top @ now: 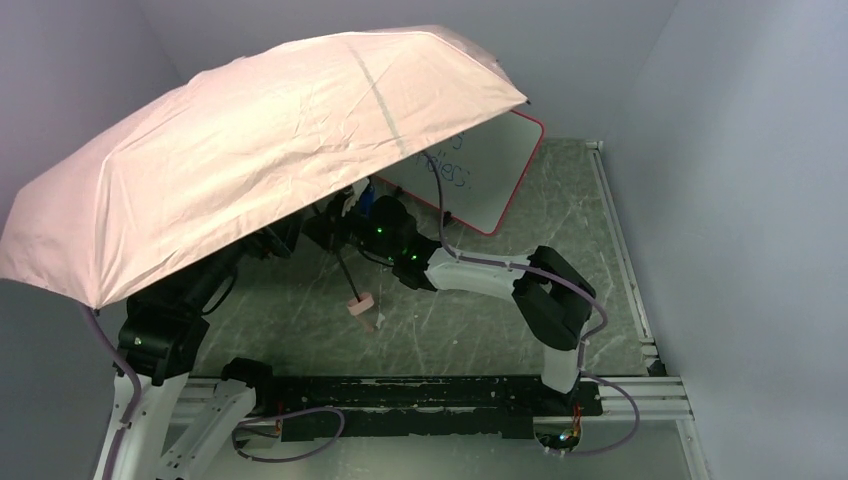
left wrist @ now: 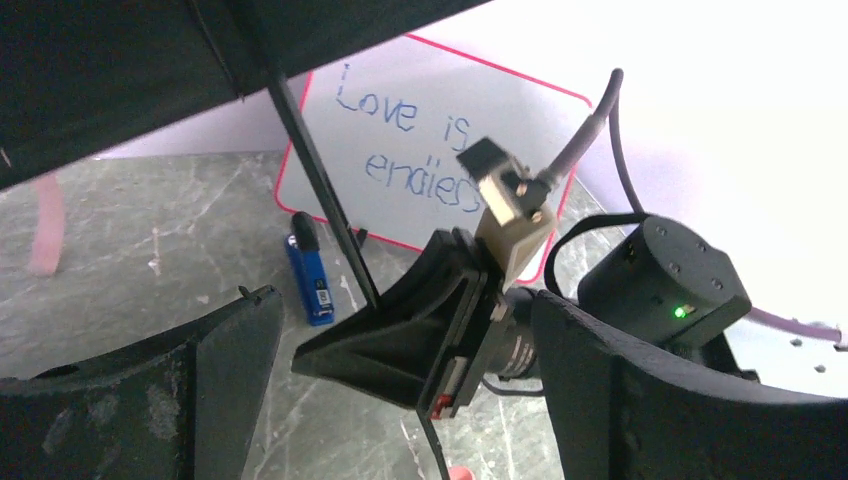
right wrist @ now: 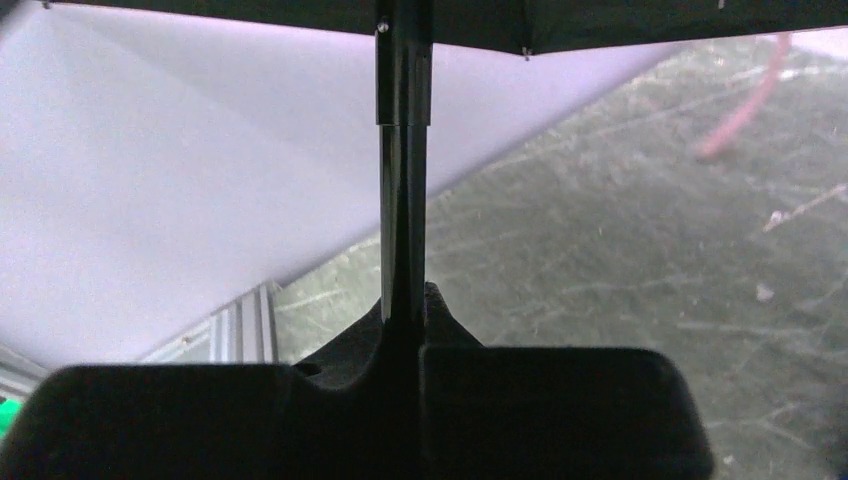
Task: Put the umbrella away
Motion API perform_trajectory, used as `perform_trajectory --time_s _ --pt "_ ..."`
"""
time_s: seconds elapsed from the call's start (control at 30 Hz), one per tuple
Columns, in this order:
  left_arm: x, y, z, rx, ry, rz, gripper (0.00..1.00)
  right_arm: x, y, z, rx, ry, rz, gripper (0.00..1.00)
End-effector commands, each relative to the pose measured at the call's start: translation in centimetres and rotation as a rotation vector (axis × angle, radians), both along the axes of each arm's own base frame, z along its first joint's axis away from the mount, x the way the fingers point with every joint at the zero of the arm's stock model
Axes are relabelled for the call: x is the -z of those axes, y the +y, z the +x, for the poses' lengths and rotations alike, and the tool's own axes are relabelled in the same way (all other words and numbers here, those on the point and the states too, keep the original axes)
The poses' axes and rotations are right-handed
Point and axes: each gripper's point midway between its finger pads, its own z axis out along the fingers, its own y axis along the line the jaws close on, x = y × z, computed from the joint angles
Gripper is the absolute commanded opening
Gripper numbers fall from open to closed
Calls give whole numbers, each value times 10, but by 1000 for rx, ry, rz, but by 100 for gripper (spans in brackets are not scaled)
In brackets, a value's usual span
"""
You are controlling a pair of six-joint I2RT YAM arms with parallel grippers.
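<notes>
Your right pincer (right wrist: pixel 405 335) clamps the shaft (right wrist: pixel 403 200) of the open umbrella (top: pixel 250 140); your left pincer (left wrist: pixel 398 310) gapes wide, empty. Next, I judge, the left must help fold it shut.

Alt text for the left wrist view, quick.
The right gripper is shut on the slim black metal shaft of the open pale pink fabric umbrella, whose canopy fills the top left. Behind are a red-framed whiteboard with blue handwriting and a blue marker on the green stone table.
</notes>
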Motion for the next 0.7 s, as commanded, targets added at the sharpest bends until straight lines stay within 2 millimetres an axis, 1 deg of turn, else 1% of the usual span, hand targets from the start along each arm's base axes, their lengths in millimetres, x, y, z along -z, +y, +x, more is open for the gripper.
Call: perform_trajectory --time_s 0.0,0.03,0.13,0.2,0.3,0.4,0.47,0.57,0.67 --pt "-8 -19 -15 130 -23 -2 97 -96 -19 0 51 -140 235 0" --pt "-8 -22 -16 147 -22 -6 97 -108 -26 1 72 -151 256 0" --pt "-12 -32 -25 216 -29 -26 95 -135 -45 4 146 -161 306 0" --pt "-19 -39 -31 266 -40 -43 95 -151 -60 9 214 -154 330 0" --pt "-26 -47 -37 324 -53 -66 95 -169 -83 14 301 -145 353 0" --pt "-27 -56 -40 386 -68 -85 93 -184 -102 12 348 -136 381 0" --pt "-22 -65 -43 452 -62 -106 91 -192 -112 9 362 -136 398 0" --pt "-22 -79 -48 560 -68 -173 87 -204 -120 3 357 -139 434 0" --pt "-27 -89 -57 657 -94 -235 87 -213 -125 -1 350 -138 461 0"
